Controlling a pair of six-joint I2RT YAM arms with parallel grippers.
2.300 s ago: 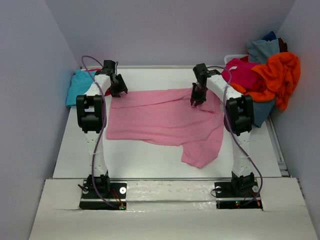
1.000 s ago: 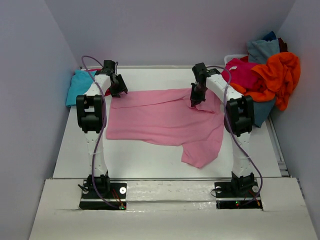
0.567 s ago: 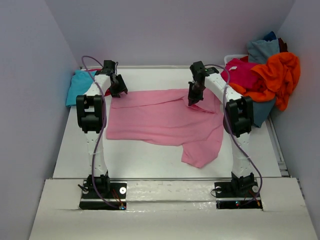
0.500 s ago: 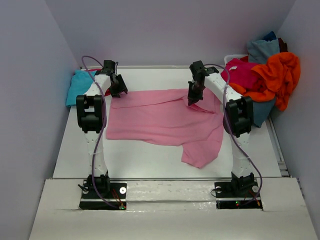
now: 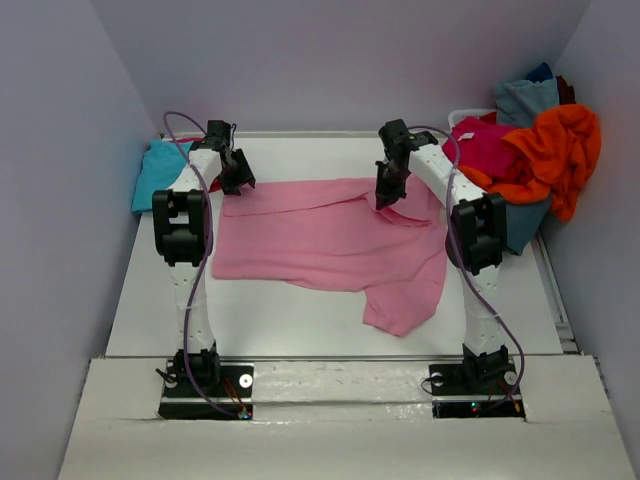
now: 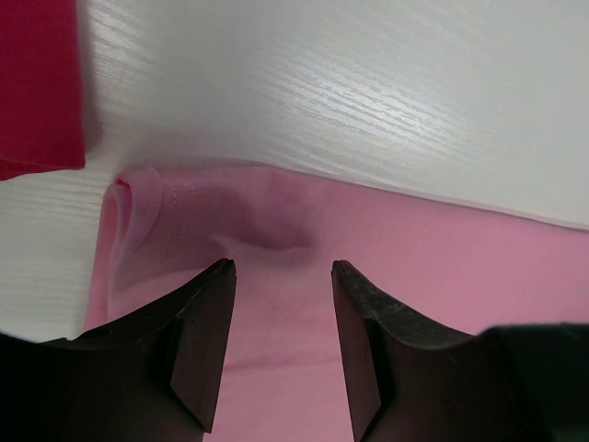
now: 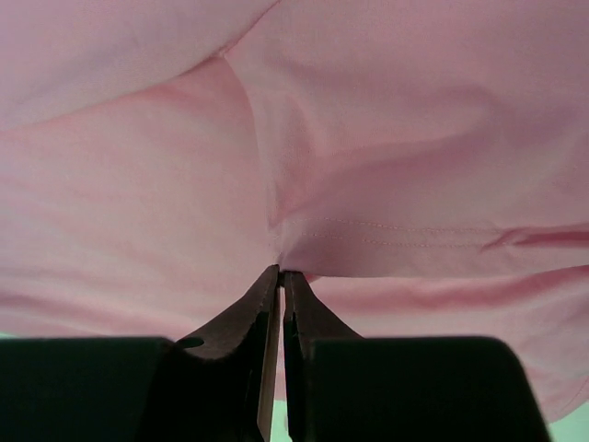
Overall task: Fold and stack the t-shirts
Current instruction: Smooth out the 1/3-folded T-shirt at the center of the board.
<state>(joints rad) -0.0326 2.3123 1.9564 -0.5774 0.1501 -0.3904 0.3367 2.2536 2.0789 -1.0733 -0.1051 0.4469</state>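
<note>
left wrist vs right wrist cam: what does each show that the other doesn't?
Left wrist only: bare white table, a red cloth at the upper left, the edge and rolled corner of the pink shirt, and the left jaws standing open over it with nothing between them. Right wrist only: the right jaws shut, pinching a fold of the shirt beside a stitched seam; cloth fills nearly the whole frame. Both: the same pink shirt.
</note>
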